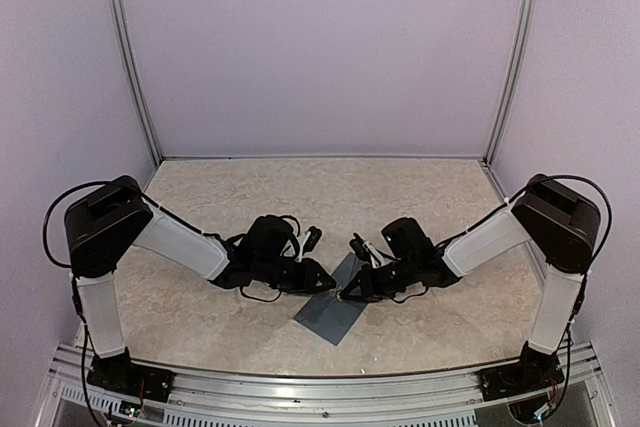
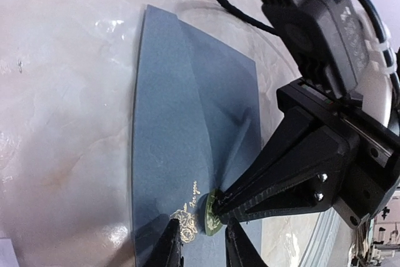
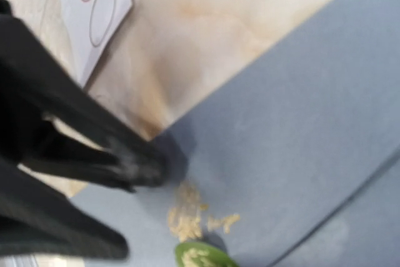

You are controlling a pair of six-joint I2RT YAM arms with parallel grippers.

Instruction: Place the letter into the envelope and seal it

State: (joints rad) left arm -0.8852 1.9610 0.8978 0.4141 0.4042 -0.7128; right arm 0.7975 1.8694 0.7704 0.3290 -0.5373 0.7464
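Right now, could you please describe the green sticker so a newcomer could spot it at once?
Start at the blue-grey envelope near the front middle of the table. Beside its gold lettering sits the sticker, the only small round green thing there.

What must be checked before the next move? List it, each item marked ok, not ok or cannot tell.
1. The envelope lies flat on the table: ok.
2. Its flap is folded down: ok.
3. The green sticker sits at the flap tip: ok.
4. The right gripper is at the sticker: ok.
5. Sticker pressed fully down: cannot tell.
6. The letter is inside: cannot tell.
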